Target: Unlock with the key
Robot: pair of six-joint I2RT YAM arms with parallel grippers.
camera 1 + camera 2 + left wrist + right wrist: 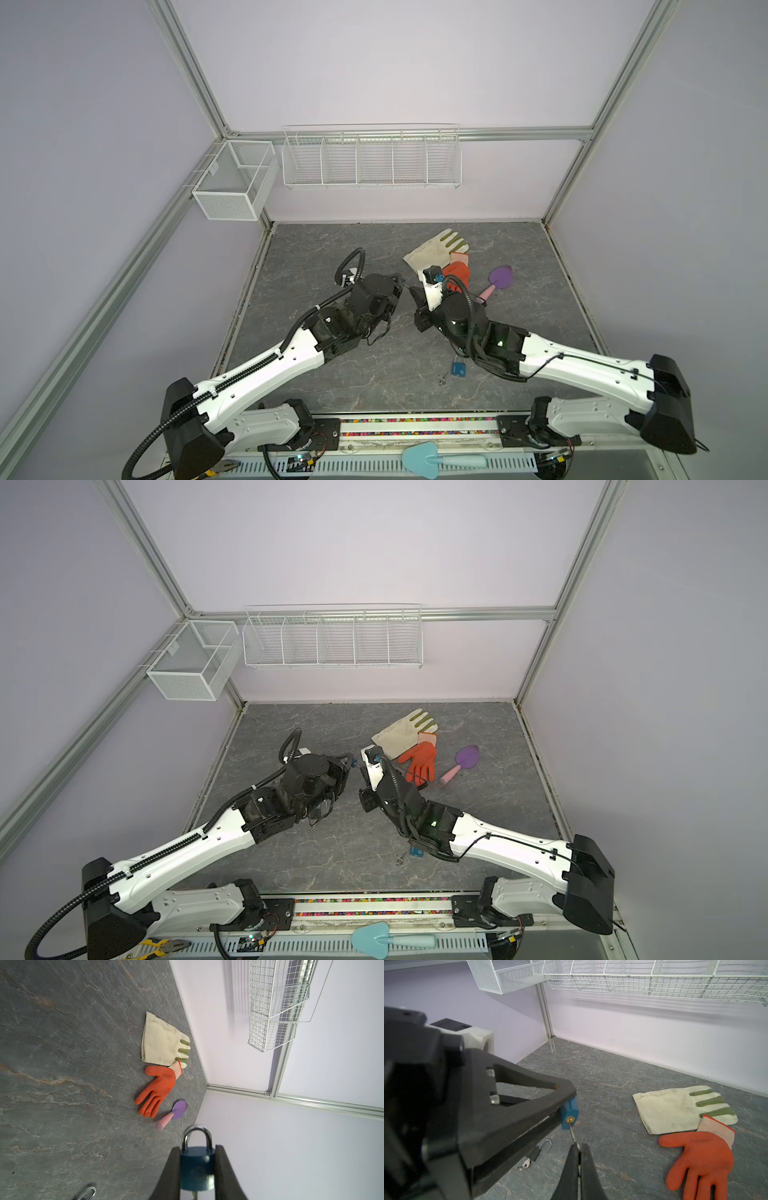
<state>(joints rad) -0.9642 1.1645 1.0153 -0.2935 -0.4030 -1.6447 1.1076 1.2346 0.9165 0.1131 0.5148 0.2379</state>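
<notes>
— Where's the blue padlock [570, 1112]?
— Clamped in my left gripper [197, 1148], held aloft near the orange glove [702, 1157].
— The key [572, 1132]?
— Pinched tight in my right gripper [579, 1147], tip at the keyhole.

At the bottom centre of the frame the right gripper [579, 1148] has its jaws closed on a key [573, 1133], whose shaft reaches the brass keyhole of a blue padlock [571, 1109]. The left gripper [565, 1105], filling the frame's left side, clamps that padlock. A black padlock [536, 1153] with its shackle open lies on the bench [602, 1084]. A cream glove [675, 1109] and an orange glove [702, 1159] lie at right.
</notes>
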